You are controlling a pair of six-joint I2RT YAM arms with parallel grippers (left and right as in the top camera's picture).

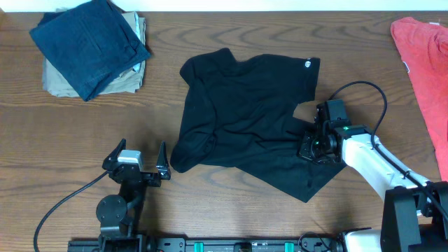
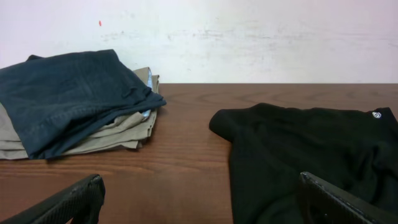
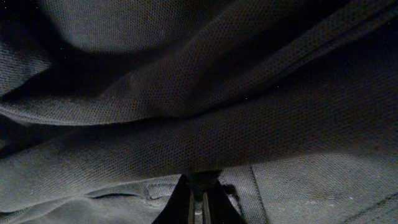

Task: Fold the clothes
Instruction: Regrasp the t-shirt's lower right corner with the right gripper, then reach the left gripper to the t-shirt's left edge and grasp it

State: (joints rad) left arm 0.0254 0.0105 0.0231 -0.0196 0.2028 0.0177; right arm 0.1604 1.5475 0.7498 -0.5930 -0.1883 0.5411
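The shirt (image 1: 245, 119) lies crumpled in the middle. The right gripper (image 1: 313, 145) pinches its 4 o'clock edge (fingers tight on cloth), so the shirt spreads toward 10 o'clock. The left gripper (image 1: 136, 162) sits wide apart at 8 o'clock, just off it.

Overhead pic: bright, even light, soft shadows by the shirt (image 1: 245, 119). Left wrist pic: clear, wall (image 2: 249, 37) lit pale. Right wrist pic: dim, v. close, weave sharp, corners dark.
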